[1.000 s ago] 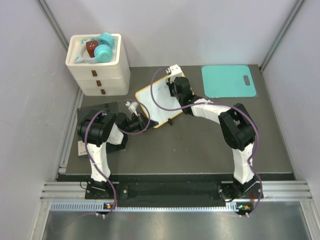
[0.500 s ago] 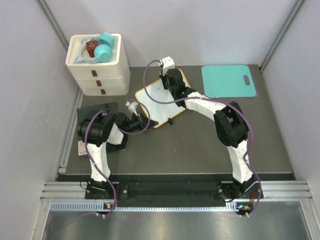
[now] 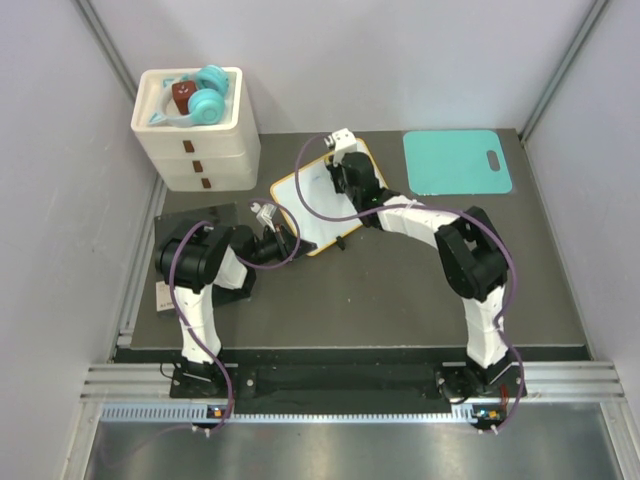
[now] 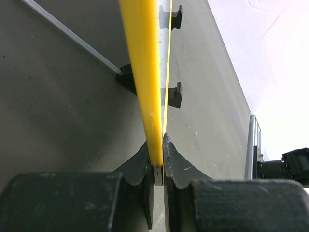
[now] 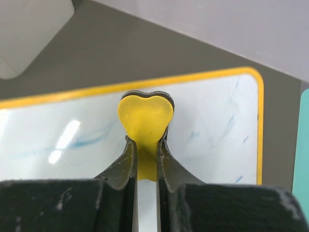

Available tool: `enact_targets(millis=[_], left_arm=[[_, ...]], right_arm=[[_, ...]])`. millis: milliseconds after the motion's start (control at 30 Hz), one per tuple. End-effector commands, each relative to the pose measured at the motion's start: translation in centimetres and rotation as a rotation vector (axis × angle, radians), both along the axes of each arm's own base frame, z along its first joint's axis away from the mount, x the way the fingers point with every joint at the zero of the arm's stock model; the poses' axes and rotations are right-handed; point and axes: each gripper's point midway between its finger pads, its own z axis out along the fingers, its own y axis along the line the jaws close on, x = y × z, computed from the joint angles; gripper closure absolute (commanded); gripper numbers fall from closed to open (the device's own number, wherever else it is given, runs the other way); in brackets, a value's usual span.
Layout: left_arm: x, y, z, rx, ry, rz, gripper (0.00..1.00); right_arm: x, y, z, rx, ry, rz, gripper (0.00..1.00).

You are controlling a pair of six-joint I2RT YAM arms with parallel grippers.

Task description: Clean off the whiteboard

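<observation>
Board (image 3: 292, 203) sits mid-table, skewed, between the drawer unit (image 3: 195, 135) and the teal mat (image 3: 457, 162), its left corner close to the drawers.

Handling, my read: thin, stiff and light, with a glossy face. On those small feet (image 4: 176, 94) it will likely skate under any wiping push, so it needs pinning. The frame (image 4: 145, 72) is the place to hold it: it is rigid and keeps the pads off the writing face. The face itself looks too slick to grip.

Left gripper (image 3: 287, 240) is doing that now, clamped on the board's near-left edge. Right gripper (image 3: 343, 178) is over the far half, pinching a yellow heart-shaped eraser (image 5: 145, 112). The eraser looks rubbery and may flex if pressed hard, so moderate pressure.

What each view adds:
- Top: overall layout, board angle and both arms' reach. Jaw contact and ink are too small to read.
- Left wrist: the frame edge-on, seated between the pads of the left gripper (image 4: 158, 162), jaws nearly together on it, with two feet visible beyond. I cannot tell whether all feet are down on the table (image 4: 63, 111).
- Right wrist: the right gripper (image 5: 145, 145) squeezing the eraser's stem, plus faint blue smears (image 5: 84, 141) on both sides, so the board is not clean yet. I cannot tell whether the eraser is touching the surface.
</observation>
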Motion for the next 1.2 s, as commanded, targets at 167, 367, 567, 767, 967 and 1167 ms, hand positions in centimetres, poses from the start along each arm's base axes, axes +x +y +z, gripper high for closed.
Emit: enact_targets(millis=[167, 367, 567, 767, 967, 1167], left_arm=[[0.0, -0.4, 1.8, 0.007, -0.144, -0.035, 1.0], [0.0, -0.4, 1.7, 0.01, -0.143, -0.032, 1.0], [-0.1, -0.5, 1.8, 0.008, -0.145, -0.035, 1.0], [-0.1, -0.4, 1.8, 0.009, -0.146, -0.032, 1.0], [0.0, -0.4, 1.8, 0.006, -0.147, -0.033, 1.0], [0.0, -0.4, 1.8, 0.008, -0.147, -0.034, 1.0]], right_arm=[[-2.8, 1.2, -4.1, -0.044, 0.13, 0.077, 1.0], [-2.8, 6.8, -1.5, 0.042, 0.133, 0.171, 1.0], [-2.8, 9.9, -1.5, 0.054, 0.154, 0.191, 1.0], [0.4, 5.1, -2.2, -0.013, 0.121, 0.023, 1.0], [3.7, -3.1, -2.1, 0.001, 0.123, -0.132, 1.0], [2.1, -1.6, -2.0, -0.06, 0.089, 0.0, 1.0]])
